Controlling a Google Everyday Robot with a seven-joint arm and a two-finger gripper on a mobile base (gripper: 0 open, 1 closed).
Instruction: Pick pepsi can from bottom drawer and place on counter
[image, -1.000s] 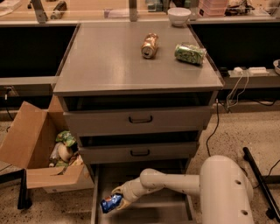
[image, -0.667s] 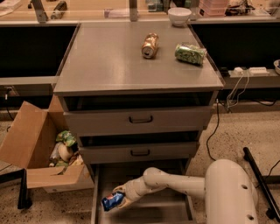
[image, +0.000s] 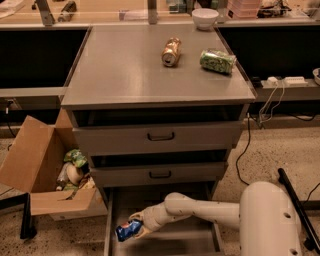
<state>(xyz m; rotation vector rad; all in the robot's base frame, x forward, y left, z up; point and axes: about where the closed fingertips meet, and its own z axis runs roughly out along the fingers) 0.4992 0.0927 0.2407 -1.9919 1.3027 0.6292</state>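
The pepsi can (image: 128, 230), dark blue with a red-white logo, is tilted in my gripper (image: 134, 226) above the left part of the open bottom drawer (image: 197, 240). The gripper is shut on the can. My white arm (image: 210, 212) reaches in from the lower right. The grey counter (image: 125, 70) tops the drawer cabinet above and carries a gold-bronze can (image: 171, 51) and a green patterned can (image: 217, 60), both lying on their sides near the back right.
Two closed drawer fronts with dark handles (image: 161, 135) sit above the open drawer. An open cardboard box (image: 40, 170) with bottles and wrappers stands at the left. A pale ledge with a white bowl (image: 205, 17) runs behind. Cables hang at the right.
The gripper has held the can throughout. It has shifted slightly with the can, staying over the drawer's left part.
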